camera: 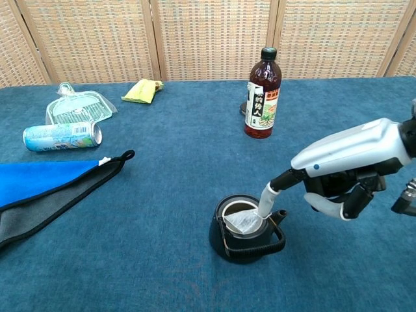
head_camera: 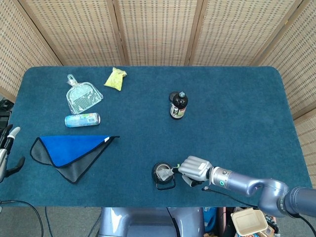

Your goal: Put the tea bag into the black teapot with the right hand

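Observation:
The black teapot (head_camera: 159, 179) (camera: 247, 242) stands open near the table's front edge. A white tea bag (camera: 243, 223) (head_camera: 166, 173) lies in its mouth, partly over the rim. My right hand (head_camera: 195, 169) (camera: 344, 172) hovers just right of the pot. One outstretched finger (camera: 266, 203) reaches down and touches the tea bag, while the other fingers are curled in and hold nothing. My left hand (head_camera: 7, 155) shows only at the far left edge of the head view, fingers apart and empty.
A dark drink bottle (head_camera: 178, 105) (camera: 262, 94) stands behind the pot, a black lid (head_camera: 172, 96) beside it. At the left lie a blue-and-grey cloth (head_camera: 69, 150) (camera: 45, 182), a can (head_camera: 82, 119) (camera: 62, 136), a clear dustpan (head_camera: 83, 96) (camera: 78, 107) and a yellow packet (head_camera: 115, 78) (camera: 143, 91).

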You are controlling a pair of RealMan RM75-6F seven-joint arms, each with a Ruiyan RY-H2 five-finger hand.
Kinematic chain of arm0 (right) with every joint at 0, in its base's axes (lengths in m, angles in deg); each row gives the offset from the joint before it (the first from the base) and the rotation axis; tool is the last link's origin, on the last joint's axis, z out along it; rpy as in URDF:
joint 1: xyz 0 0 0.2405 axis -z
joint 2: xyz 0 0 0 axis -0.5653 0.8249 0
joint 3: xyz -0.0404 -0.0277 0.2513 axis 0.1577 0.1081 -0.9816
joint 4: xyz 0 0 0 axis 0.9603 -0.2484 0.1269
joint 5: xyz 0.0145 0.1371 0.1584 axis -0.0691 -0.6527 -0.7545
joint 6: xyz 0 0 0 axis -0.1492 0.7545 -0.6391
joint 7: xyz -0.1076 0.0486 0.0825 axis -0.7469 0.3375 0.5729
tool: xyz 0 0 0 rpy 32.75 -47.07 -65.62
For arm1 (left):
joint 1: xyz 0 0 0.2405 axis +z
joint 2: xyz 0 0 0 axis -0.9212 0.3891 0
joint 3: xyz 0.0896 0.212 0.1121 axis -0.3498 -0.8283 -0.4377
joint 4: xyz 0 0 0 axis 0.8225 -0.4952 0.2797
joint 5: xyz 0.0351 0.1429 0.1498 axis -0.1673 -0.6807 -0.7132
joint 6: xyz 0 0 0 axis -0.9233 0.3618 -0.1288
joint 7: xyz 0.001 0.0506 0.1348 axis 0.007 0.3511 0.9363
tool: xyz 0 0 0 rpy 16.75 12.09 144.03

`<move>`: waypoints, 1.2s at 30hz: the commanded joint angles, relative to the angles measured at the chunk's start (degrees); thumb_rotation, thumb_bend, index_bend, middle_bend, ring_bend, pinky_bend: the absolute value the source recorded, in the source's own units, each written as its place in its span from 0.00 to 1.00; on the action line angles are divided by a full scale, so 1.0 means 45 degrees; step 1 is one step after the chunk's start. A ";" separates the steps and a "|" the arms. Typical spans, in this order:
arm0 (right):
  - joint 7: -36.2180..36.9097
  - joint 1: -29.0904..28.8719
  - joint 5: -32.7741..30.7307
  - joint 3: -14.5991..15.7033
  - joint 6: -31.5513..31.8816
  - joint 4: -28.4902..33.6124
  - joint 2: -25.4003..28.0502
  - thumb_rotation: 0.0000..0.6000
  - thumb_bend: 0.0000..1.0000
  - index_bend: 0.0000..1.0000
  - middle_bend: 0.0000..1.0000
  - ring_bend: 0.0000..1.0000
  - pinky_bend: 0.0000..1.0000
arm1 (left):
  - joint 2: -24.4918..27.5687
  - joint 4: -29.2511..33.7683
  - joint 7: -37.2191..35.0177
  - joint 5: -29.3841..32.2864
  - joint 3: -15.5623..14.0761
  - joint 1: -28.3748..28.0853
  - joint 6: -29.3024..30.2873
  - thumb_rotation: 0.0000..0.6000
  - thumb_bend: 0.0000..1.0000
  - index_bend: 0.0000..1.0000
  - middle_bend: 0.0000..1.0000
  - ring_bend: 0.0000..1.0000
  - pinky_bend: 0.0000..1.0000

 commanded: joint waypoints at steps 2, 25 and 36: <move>-0.0214 -0.0079 -0.0248 -0.0047 -0.0126 0.0010 -0.0113 0.94 0.98 0.22 0.99 0.98 0.97 | -0.0039 -0.0063 -0.0051 0.0026 -0.0013 0.0008 -0.0016 1.00 0.39 0.04 0.00 0.00 0.00; -0.1505 -0.0510 -0.1670 -0.0364 -0.1199 -0.0300 -0.0804 0.97 0.98 0.22 0.99 0.98 0.97 | -0.0236 -0.0434 -0.0393 0.0088 -0.0105 0.0090 -0.0052 1.00 0.39 0.04 0.00 0.00 0.00; -0.2096 -0.0566 -0.2365 -0.0672 -0.1362 -0.0662 -0.1214 1.00 0.98 0.22 0.99 0.98 0.97 | -0.0311 -0.0640 -0.0567 0.0156 -0.0129 0.0125 -0.0112 1.00 0.39 0.04 0.00 0.00 0.00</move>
